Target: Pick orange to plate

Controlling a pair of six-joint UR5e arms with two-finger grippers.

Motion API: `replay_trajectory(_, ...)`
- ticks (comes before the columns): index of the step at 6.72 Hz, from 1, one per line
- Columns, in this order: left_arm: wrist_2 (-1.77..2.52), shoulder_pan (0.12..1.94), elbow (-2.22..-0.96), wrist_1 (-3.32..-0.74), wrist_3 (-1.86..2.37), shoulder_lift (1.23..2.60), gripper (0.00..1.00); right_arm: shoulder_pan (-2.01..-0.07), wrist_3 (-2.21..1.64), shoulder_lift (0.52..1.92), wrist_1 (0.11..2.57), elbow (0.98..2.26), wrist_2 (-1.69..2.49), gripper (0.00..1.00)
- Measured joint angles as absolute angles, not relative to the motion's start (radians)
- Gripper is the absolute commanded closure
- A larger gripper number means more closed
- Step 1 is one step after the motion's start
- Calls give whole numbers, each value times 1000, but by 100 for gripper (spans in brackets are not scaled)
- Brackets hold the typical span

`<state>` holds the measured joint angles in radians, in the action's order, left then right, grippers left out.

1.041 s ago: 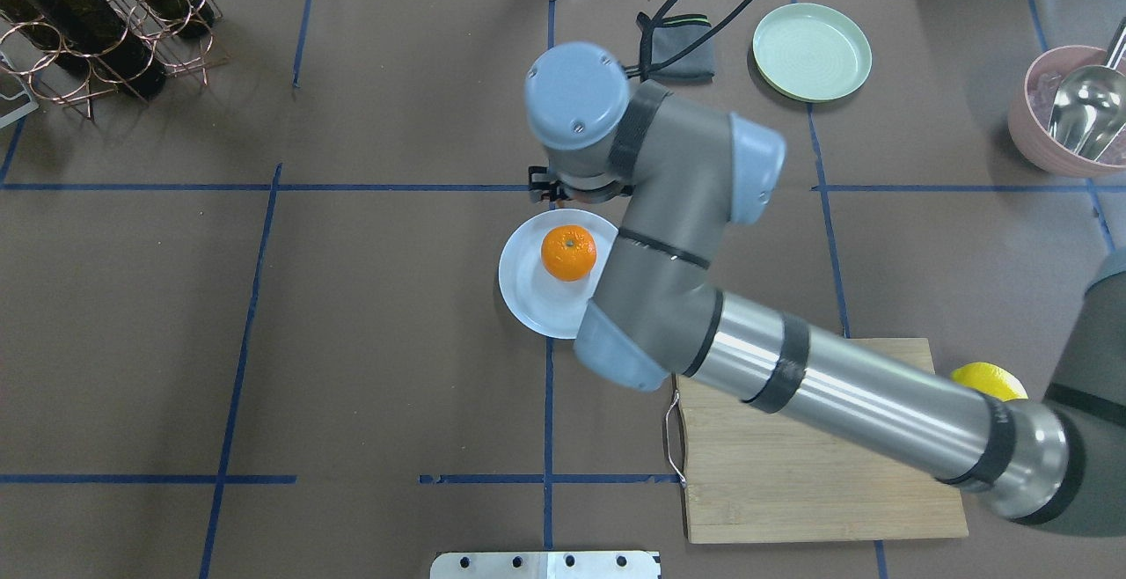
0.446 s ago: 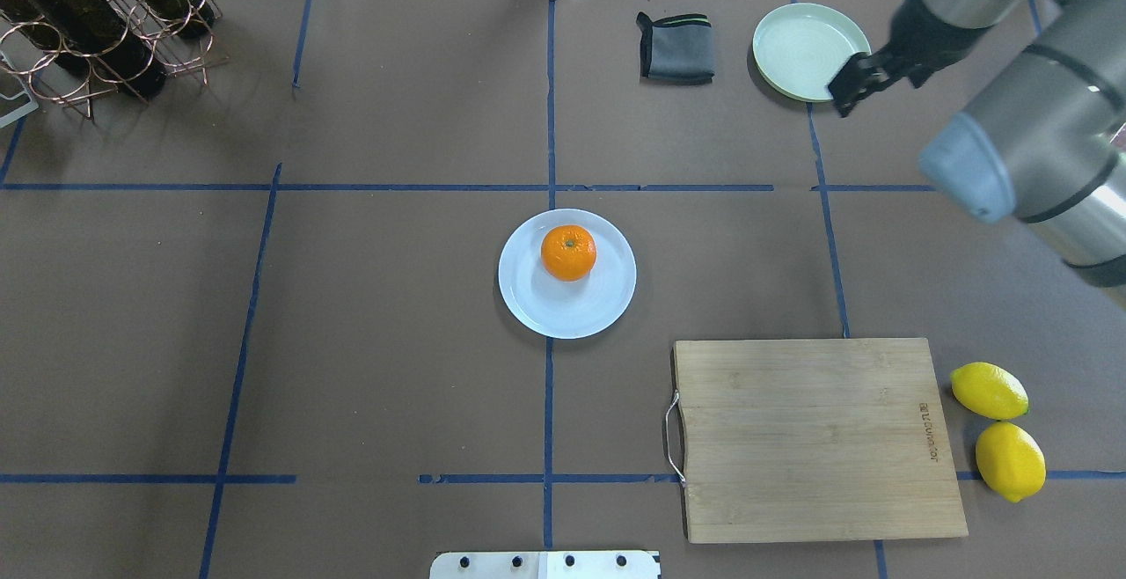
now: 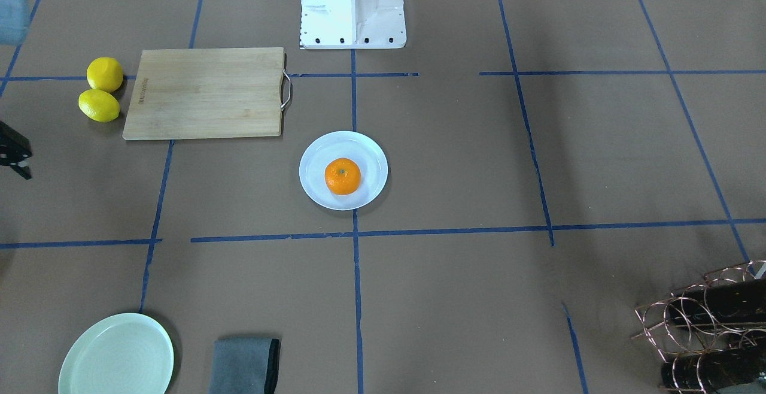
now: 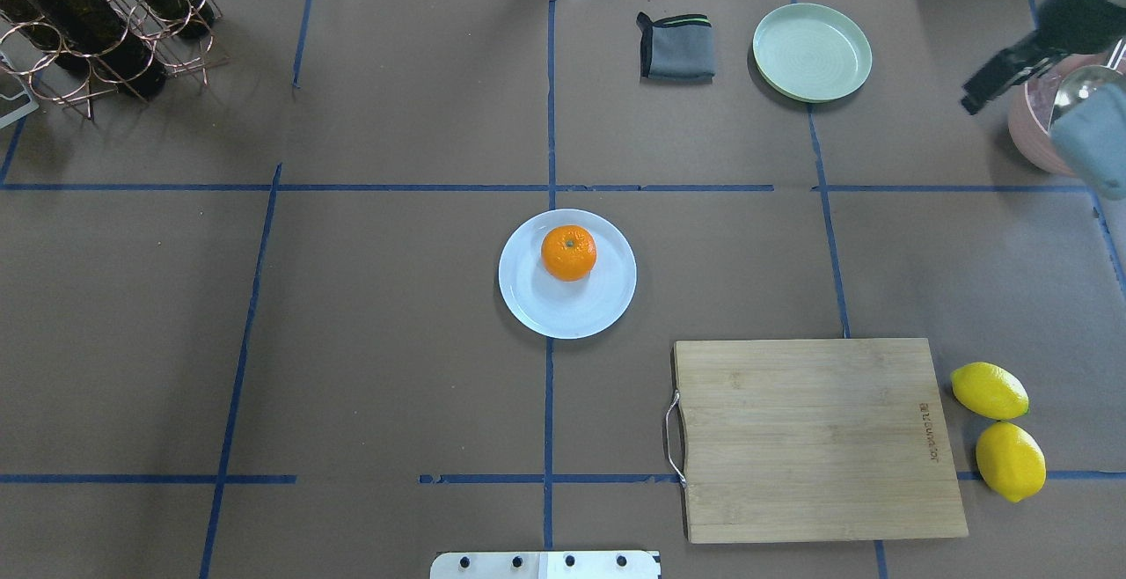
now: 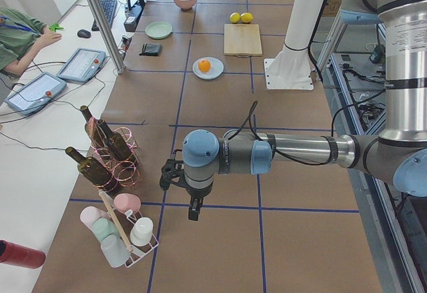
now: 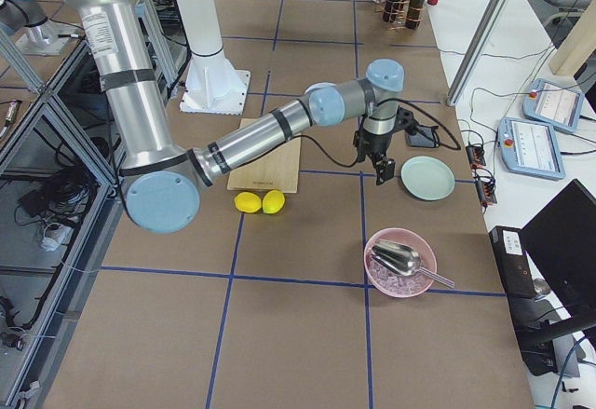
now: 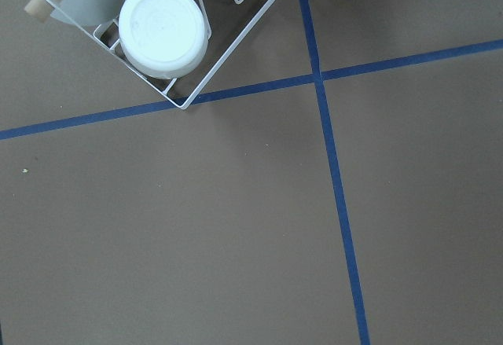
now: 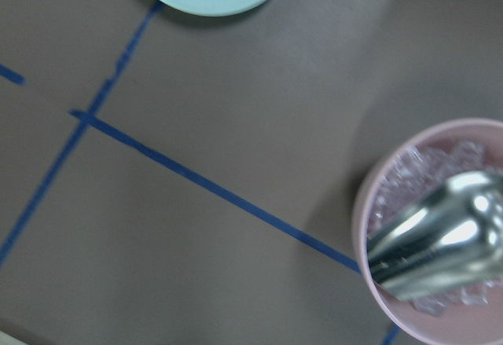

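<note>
The orange (image 4: pixel 568 252) rests on the pale bluish-white plate (image 4: pixel 563 315) at the table's middle, a little toward the plate's far side; the front view shows the orange (image 3: pixel 343 176) and the plate (image 3: pixel 371 148) too. Nothing touches the fruit. My right gripper (image 4: pixel 975 97) hangs open and empty far off at the back right, beside a pink bowl; the right side view shows the gripper (image 6: pixel 375 165) as well. My left gripper (image 5: pixel 193 209) shows only in the left side view, low over the table end by the racks; it is open.
A pale green plate (image 4: pixel 812 52) and a folded grey cloth (image 4: pixel 676 47) lie at the back. A wooden cutting board (image 4: pixel 818 438) and two lemons (image 4: pixel 990 391) sit front right. The pink bowl (image 8: pixel 369 227) holds ice and a metal scoop. A wine rack (image 4: pixel 97 16) stands back left.
My right arm has swung away from above the plate to the back right corner, uncovering the board and the lemons. The orange stays put on the plate.
</note>
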<state>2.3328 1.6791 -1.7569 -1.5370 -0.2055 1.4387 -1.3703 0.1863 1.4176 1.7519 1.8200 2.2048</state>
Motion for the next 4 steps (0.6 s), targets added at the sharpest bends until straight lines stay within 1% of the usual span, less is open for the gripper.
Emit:
replay_trajectory(2, 2334, 1678, -1760, -1543, -209, 1441, 0, -1517, 256, 1627, 1673, 1803, 2194, 0)
replay_trajectory(4, 2333, 1675, -1762, -1563, -214, 1442, 0, -1598, 281, 1760, 1610, 1784, 2216, 0)
